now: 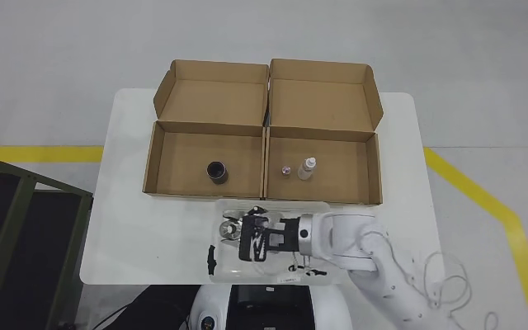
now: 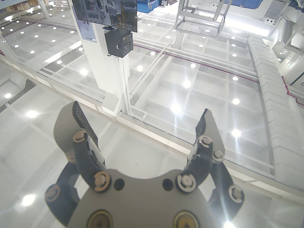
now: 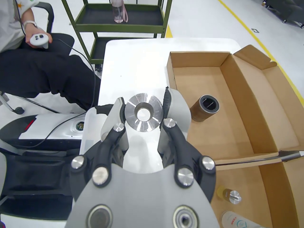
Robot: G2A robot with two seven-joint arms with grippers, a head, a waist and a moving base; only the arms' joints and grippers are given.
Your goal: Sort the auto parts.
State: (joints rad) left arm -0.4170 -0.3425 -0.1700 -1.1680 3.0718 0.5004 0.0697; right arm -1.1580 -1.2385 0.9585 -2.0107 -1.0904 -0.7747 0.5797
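My right gripper (image 3: 144, 96) is shut on a silver metal ring (image 3: 152, 106) with a round hole, held flat between both fingers. In the top view this gripper (image 1: 246, 235) hovers over the left part of a clear plastic tray (image 1: 318, 206) at the table's front. A dark cylinder (image 1: 217, 171) (image 3: 205, 107) lies in the left cardboard box (image 1: 177, 157). The right cardboard box (image 1: 338, 165) holds a white bottle-shaped part (image 1: 307, 168) and a small piece (image 1: 286, 171). My left gripper (image 2: 140, 112) points up at the ceiling, open, with nothing between its fingers.
Both boxes have their lids folded back toward the table's far edge. A black part (image 1: 212, 258) sits at the tray's left end. A green cart (image 1: 33, 239) stands off the table's left side. Bare table lies to the left and right of the boxes.
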